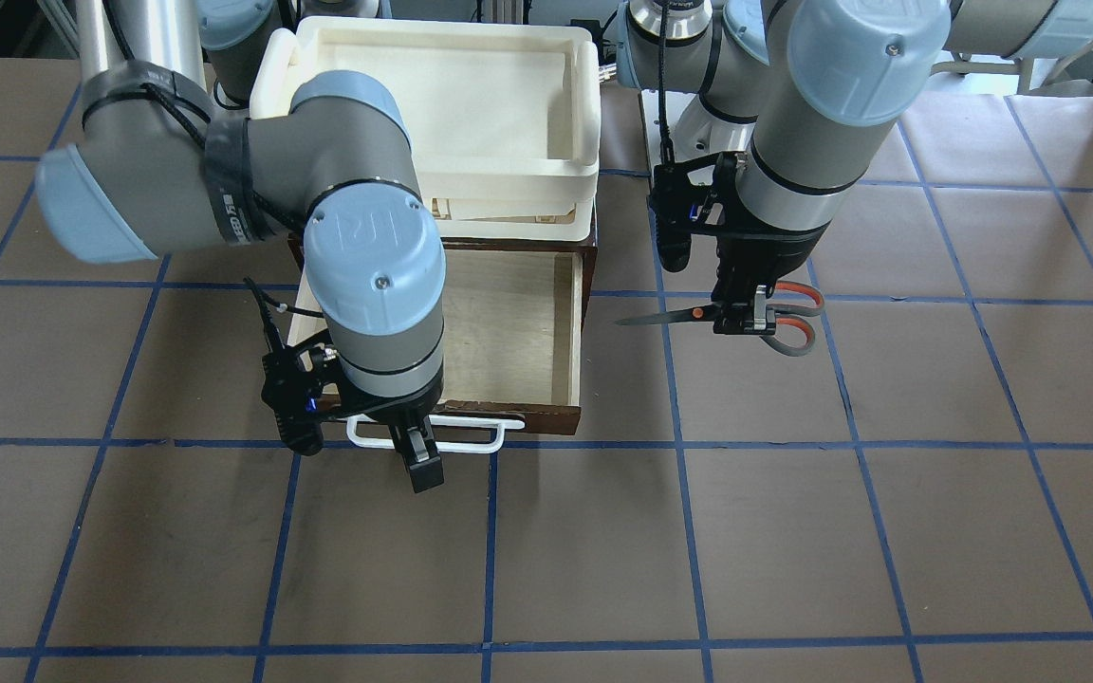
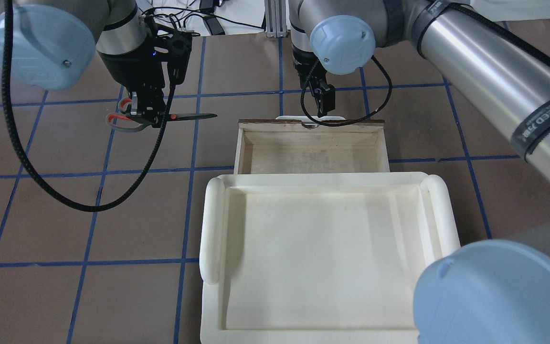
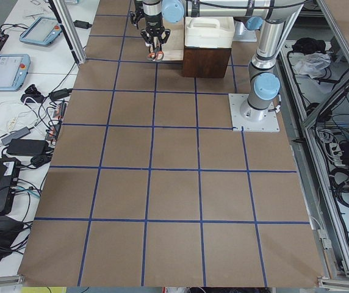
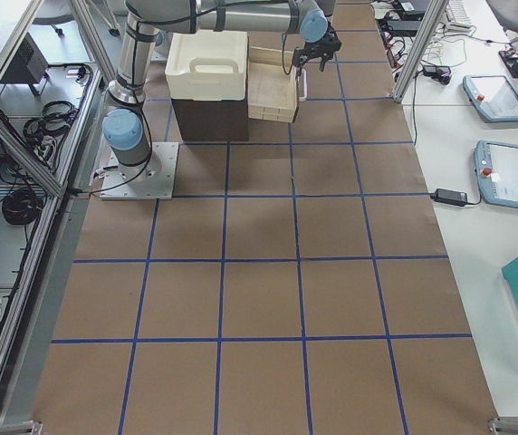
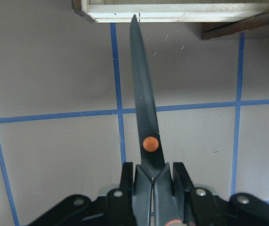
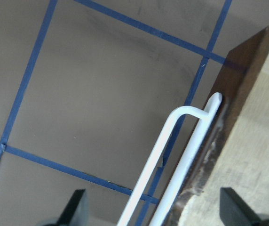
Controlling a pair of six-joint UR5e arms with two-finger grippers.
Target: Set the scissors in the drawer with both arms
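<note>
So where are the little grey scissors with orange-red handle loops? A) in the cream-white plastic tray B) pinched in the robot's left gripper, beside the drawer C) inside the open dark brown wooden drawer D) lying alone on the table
B: the left gripper is clamped on the scissors behind their orange pivot, blades pointing toward the drawer, outside it.

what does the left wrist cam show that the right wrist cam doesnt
Only the left wrist view: the scissors, blades closed, clamped in the left gripper, tip aimed at the drawer and its pale rim.
Only the right wrist view: the white bar handle on the drawer's dark brown front, lying between the wide-open fingers of the right gripper.
Both: part of the drawer, and the brown table with blue grid lines.
</note>
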